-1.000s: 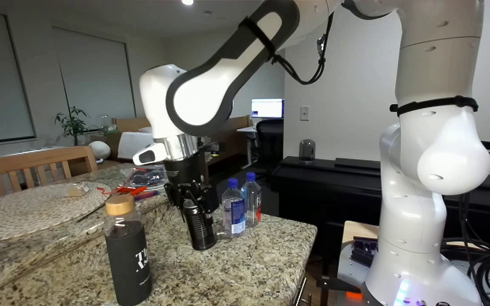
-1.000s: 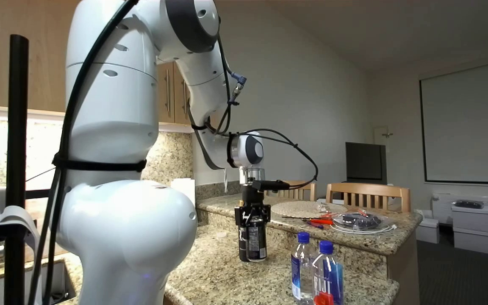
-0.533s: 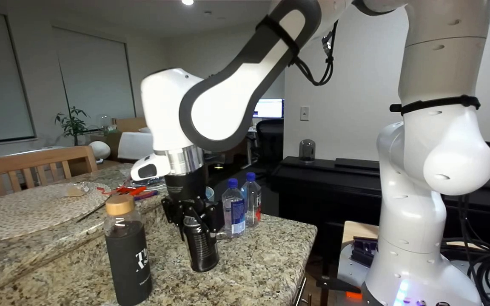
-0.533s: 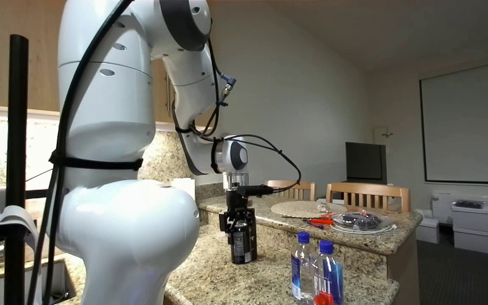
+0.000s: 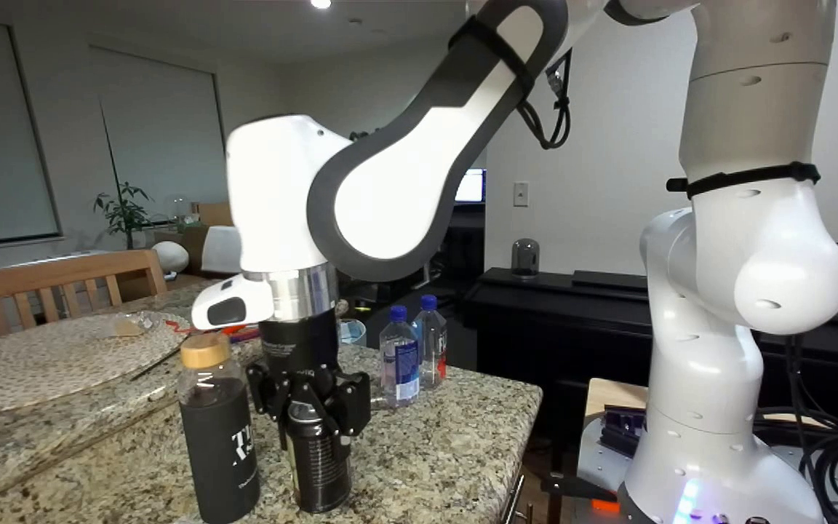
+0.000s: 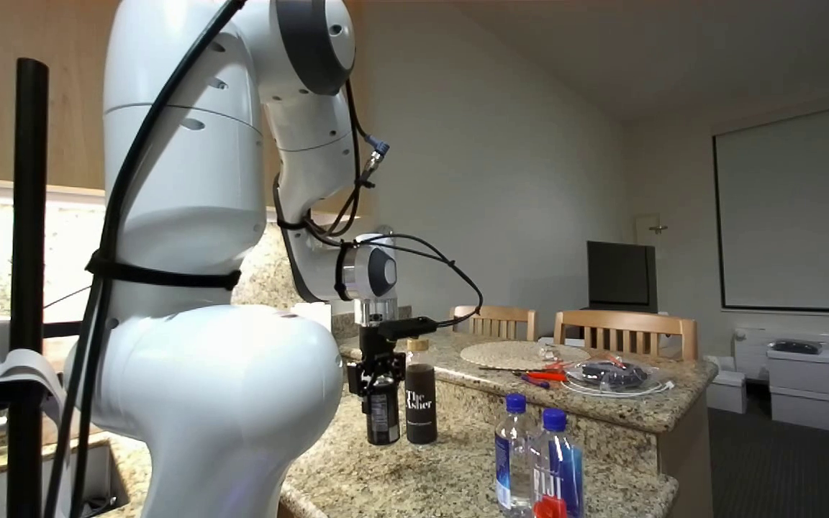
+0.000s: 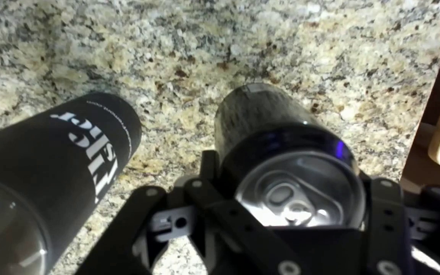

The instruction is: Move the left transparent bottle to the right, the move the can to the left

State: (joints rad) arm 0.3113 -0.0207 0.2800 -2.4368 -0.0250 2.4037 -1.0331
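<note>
Gripper (image 7: 288, 173) is pinching the can (image 7: 258, 110) near its silvery top, one jaw each side, per the wrist view. Can is approx. upright over the granite counter (image 5: 433, 451), just beside the tall black bottle (image 5: 219, 440) but not touching it: wrist view has a strip of granite counter btwn the two. Whether its base sits on the surface or hangs slightly above, can't tell.

Progress: 1st half, the move to the right, prob. done, my guess. One clear bottle (image 5: 399, 362) and its near-twin (image 5: 433, 342) stand upright & close together, both ungripped, well apart from the can. Which of them counts as the "left" one isn't clear, nor whether they touch, so treat that as a maybe.

2nd half, can to the left, looks nearly there. Can's at the black bottle's end of the granite counter, away from the clear two, & I'd say that's abt. the target side, tho the sentence gives no exact spot. Release not done yet. Remaining, IMO: get the base flat, spread the jaws, back straight up w/o knocking the black bottle, which leaves little spare room on that side, then check the clear bottle's where it's wanted
</note>
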